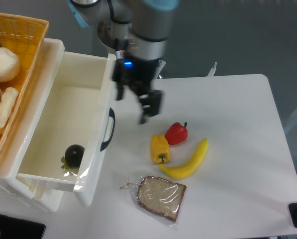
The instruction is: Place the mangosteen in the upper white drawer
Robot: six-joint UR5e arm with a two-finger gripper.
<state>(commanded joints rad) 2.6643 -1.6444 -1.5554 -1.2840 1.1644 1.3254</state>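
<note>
The mangosteen, dark and round, lies on the floor of the upper white drawer, close to the front wall that carries the black handle. My gripper hangs over the table just right of the drawer's front wall, above and to the right of the fruit. It is open, with nothing between its dark fingers.
An orange wicker basket with food sits at the upper left, overlapping the drawer. On the table lie a red pepper, a yellow pepper, a banana and bagged bread. A lower white drawer juts out beneath.
</note>
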